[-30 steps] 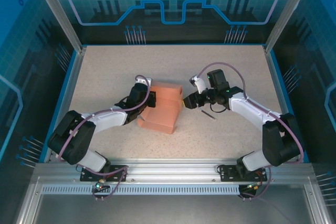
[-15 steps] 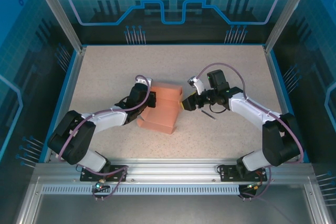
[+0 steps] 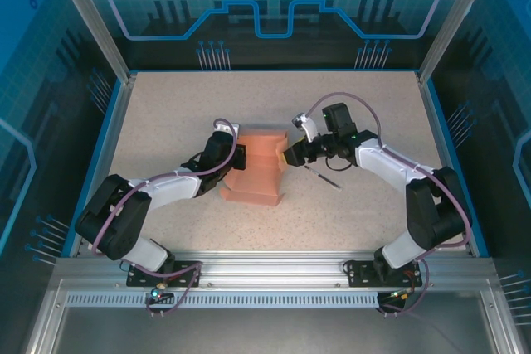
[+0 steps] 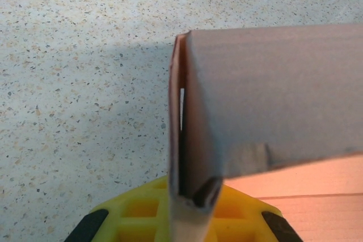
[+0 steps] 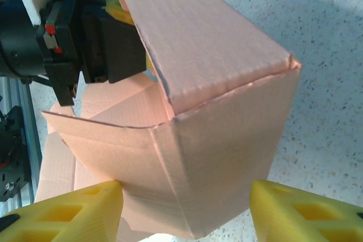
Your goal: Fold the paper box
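Observation:
The salmon-pink paper box (image 3: pixel 257 173) lies partly folded in the middle of the table, with some walls raised. My left gripper (image 3: pixel 238 157) is shut on its left wall; in the left wrist view the thin cardboard edge (image 4: pixel 180 111) runs straight into the closed yellow jaws of the left gripper (image 4: pixel 190 196). My right gripper (image 3: pixel 288 155) is at the box's right end. In the right wrist view its yellow fingers (image 5: pixel 74 208) stand astride a raised corner of the box (image 5: pixel 227 128). The right gripper (image 5: pixel 187 211) is open, and the right-hand finger is clear of the cardboard.
A thin dark stick (image 3: pixel 322 177) lies on the speckled tabletop just right of the box, under my right forearm. Blue walls and metal posts (image 3: pixel 91 22) ring the table. Open tabletop (image 3: pixel 274 101) lies behind the box.
My right gripper has moved left onto the box's right end and its opening has narrowed slightly. The box's right wall now stands more upright. The left arm has not moved.

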You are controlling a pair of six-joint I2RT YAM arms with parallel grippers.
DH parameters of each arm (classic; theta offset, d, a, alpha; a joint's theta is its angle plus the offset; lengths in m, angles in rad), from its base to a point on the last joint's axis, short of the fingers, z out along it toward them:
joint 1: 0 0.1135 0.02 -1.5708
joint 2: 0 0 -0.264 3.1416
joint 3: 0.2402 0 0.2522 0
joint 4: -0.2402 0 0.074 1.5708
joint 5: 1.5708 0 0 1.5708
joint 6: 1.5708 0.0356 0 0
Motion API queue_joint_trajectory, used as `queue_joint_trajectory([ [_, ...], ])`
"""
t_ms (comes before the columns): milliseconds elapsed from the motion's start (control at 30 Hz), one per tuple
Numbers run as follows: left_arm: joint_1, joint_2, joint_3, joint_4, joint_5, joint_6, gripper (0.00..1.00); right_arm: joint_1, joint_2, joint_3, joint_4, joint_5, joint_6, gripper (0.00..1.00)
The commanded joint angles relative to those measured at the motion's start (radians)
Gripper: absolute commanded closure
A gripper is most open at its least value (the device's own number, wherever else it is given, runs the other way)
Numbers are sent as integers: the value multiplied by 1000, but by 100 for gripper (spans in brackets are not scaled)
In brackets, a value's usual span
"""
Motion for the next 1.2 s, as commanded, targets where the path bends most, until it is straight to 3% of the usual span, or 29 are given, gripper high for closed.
queue_joint_trajectory([
  [0,-7,-6,31,1,45,14,99,23,30,52,50,41,17,40],
  [467,-8,-13,34,-5,55,16,99,64,79,96,42,250,33,46],
  [1167,-8,-13,50,-36,40,9,99,92,63,88,-2,423,13,49],
])
